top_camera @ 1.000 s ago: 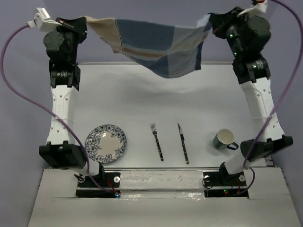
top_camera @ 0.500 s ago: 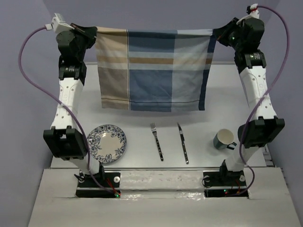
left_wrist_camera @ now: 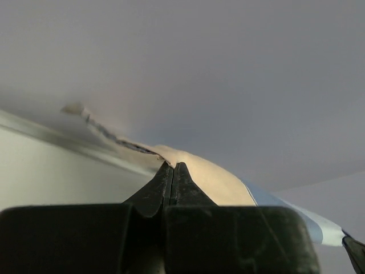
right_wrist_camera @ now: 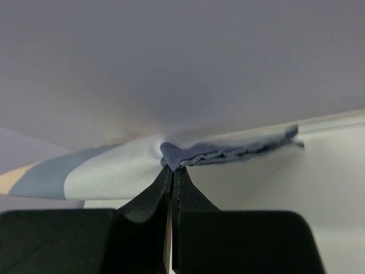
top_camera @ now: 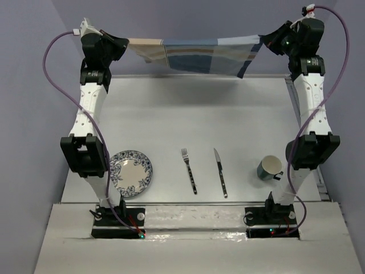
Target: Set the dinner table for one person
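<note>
The blue-and-beige striped cloth mat [top_camera: 194, 55] hangs stretched between my two grippers, high over the far edge of the white dinner table [top_camera: 188, 114]. My left gripper [top_camera: 124, 43] is shut on its beige corner [left_wrist_camera: 194, 174]. My right gripper [top_camera: 263, 43] is shut on its dark blue corner [right_wrist_camera: 188, 153]. On the table near the front lie a blue-patterned plate [top_camera: 129, 172], a fork [top_camera: 189, 169], a knife [top_camera: 220, 172] and a green mug [top_camera: 269, 168].
Both arms reach tall along the table's left and right sides. Purple cables [top_camera: 54, 68] loop out beside each arm. The arm bases [top_camera: 118, 222] sit on the near ledge. A purple wall stands behind the table.
Both grippers have lowered the cloth. It hung down in a full sheet half a second ago and now shows as a narrow band at the far edge.
</note>
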